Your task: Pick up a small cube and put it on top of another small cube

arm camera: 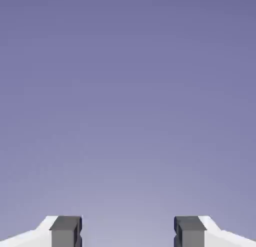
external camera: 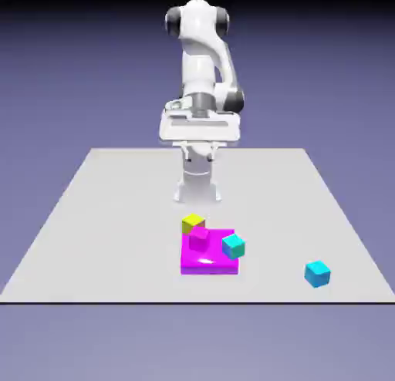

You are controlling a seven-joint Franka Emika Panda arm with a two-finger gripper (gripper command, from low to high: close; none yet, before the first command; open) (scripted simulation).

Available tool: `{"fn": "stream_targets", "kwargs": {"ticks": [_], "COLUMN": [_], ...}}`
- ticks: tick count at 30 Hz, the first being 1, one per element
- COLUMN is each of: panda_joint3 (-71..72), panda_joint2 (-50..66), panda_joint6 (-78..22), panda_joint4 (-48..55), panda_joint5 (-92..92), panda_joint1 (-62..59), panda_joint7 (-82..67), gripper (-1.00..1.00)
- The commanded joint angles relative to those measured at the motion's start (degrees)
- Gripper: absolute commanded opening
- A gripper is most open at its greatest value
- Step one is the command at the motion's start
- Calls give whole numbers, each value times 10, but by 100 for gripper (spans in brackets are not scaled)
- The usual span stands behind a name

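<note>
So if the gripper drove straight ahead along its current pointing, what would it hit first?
Nothing, as far as the hand view shows: between the open fingertips lies only plain backdrop. The gripper isn't aimed at the table or cubes, though depth is unclear.

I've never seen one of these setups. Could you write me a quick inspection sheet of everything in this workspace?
Surface: grey table, flat.
Job's things: yellow cube, small magenta cube and teal cube crowd on or against the magenta slab; a second teal cube sits alone toward the exterior view's right.
Clutter: nothing seen.
Gripper: gripper open, holding nothing, facing only backdrop.
Cables: nothing seen.
Surroundings: plain blue-violet backdrop.
</note>
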Motion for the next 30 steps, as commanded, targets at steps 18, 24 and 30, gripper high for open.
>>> {"fn": "stream_targets", "kwargs": {"ticks": [18, 24, 30], "panda_joint3": [103, 133, 162], "panda_joint2": [371, 496, 621], "panda_joint6": [-288, -381, -474], "panda_joint4": [252, 329, 406], "panda_joint5": [325, 433, 541], "panda_joint1": [-18, -21, -24], "panda_joint7": [171, 228, 284], "gripper": [0, 0, 0]}}
